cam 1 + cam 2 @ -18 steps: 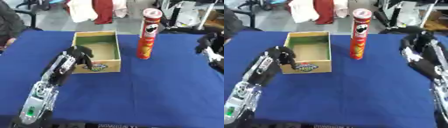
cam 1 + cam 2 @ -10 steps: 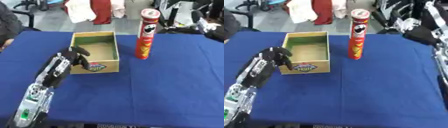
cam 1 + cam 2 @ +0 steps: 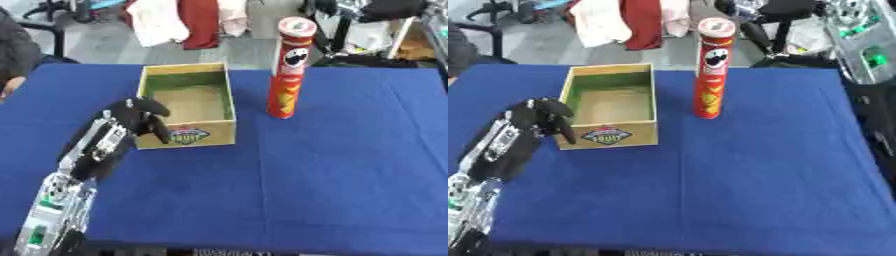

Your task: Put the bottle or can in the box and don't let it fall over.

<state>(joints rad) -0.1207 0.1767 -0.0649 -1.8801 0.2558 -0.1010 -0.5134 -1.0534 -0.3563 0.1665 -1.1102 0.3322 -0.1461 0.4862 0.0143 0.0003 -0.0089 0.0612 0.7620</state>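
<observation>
Can [image 3: 290,70]: standing upright beside the box [image 3: 186,103]; tall, stiff, probably light and tippy.
Grasp: mid-body seems best.
Left hand [image 3: 138,116]: curling its fingers at the box's corner, holding nothing.
Right hand: partly showing at the top right.

Left and right eye views: paired head cameras looking steeply down and forward from the near edge of the blue table [image 3: 332,165], both sharing the box [image 3: 186,97] left of centre.
</observation>
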